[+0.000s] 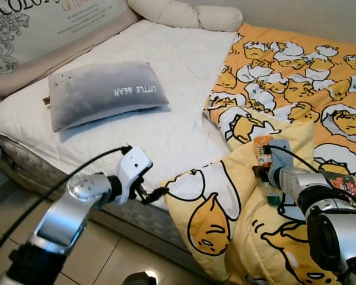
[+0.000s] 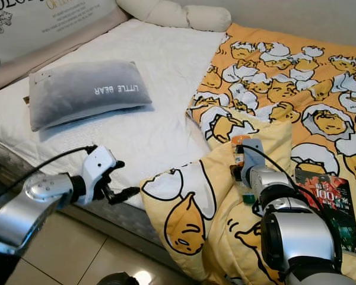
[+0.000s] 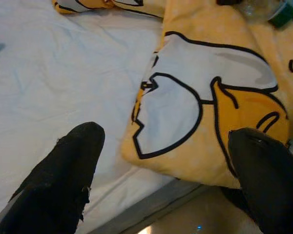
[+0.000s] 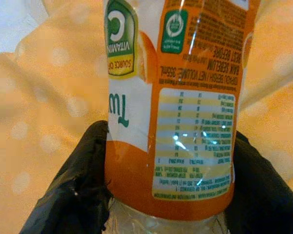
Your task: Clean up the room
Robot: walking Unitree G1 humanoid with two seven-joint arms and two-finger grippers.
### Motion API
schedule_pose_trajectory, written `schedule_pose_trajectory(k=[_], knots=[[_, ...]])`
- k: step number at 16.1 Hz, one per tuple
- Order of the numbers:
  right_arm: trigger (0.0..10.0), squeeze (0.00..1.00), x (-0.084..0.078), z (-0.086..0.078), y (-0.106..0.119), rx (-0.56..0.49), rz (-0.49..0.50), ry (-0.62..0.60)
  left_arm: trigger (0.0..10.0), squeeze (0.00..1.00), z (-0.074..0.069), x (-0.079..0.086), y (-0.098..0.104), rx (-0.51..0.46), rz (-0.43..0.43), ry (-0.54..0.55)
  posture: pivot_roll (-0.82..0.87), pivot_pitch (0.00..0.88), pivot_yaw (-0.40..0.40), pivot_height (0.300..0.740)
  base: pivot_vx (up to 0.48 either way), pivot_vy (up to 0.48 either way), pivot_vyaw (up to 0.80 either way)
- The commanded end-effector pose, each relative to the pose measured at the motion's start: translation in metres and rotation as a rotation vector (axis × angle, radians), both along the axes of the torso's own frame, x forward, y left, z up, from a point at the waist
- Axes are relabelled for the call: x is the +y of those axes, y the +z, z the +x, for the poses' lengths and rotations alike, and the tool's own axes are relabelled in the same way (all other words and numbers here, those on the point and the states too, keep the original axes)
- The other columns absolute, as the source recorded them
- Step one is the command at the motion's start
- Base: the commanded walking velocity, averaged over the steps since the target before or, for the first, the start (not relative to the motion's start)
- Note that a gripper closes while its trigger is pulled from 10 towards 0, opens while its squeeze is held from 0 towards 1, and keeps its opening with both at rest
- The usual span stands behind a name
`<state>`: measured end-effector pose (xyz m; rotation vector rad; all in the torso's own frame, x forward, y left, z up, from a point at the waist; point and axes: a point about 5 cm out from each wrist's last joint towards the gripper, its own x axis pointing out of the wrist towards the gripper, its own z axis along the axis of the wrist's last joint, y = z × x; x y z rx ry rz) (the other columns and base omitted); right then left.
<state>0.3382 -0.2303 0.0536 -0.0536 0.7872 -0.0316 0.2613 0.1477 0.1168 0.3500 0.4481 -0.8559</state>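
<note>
Bottle pickup off rumpled bed, right side.

White quilted mattress (image 1: 166, 119) across most of view; yellow cartoon-print cotton blanket (image 1: 296, 89) bunched over its right half, corner folded toward the bed edge. Grey rectangular plush pillow (image 1: 101, 92) lying flat on the left, well apart from the work. Dark-covered paperback book (image 2: 335, 205) resting on the blanket at far right. Orange-labelled clear plastic drink bottle (image 4: 171, 102) sitting on the blanket fold, long axis running along the right end effector (image 4: 171, 195), green cap end nearest the wrist, far end pointing up the bed. Right fingers clamped on either side of the label. Left end effector (image 3: 166, 175) spread wide, empty, hovering over the blanket corner at the mattress edge. Risk, as judged: slick label and soft bedding, so possible slip or blanket snag on lifting.
</note>
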Motion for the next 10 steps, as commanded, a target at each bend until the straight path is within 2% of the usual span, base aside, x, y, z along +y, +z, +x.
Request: schedule_pose_trajectory(k=[1, 4, 6, 8, 10], knots=[[0.0, 0.00, -0.007, 0.001, 0.005, -0.026, 0.016, -0.020, 10.0, 0.00, -0.001, 0.001, 0.003, -0.006, -0.009, 0.019, 0.02, 0.000, 0.028, 0.740, 0.000, 0.000, 0.00], [0.0, 0.00, -0.019, 0.002, 0.014, -0.059, 0.073, -0.028, 10.0, 0.00, -0.008, 0.004, 0.002, -0.004, -0.034, 0.092, 0.02, 0.000, 0.023, 0.740, 0.000, 0.000, 0.00], [0.0, 0.00, -0.026, 0.003, 0.034, -0.138, 0.122, -0.019, 10.0, 0.00, -0.013, 0.008, 0.001, -0.013, -0.049, 0.182, 0.02, 0.000, 0.029, 0.740, 0.000, 0.000, 0.00], [0.0, 0.00, -0.025, 0.000, 0.047, -0.176, 0.143, 0.004, 10.0, 0.00, -0.016, 0.010, 0.001, -0.025, -0.057, 0.239, 0.01, 0.000, 0.033, 0.740, 0.000, 0.000, 0.00], [0.0, 0.00, -0.015, -0.011, 0.066, -0.226, 0.150, 0.055, 10.0, 0.00, -0.020, 0.012, 0.002, -0.055, -0.071, 0.320, 0.02, 0.000, 0.039, 0.740, 0.000, 0.000, 0.00]])
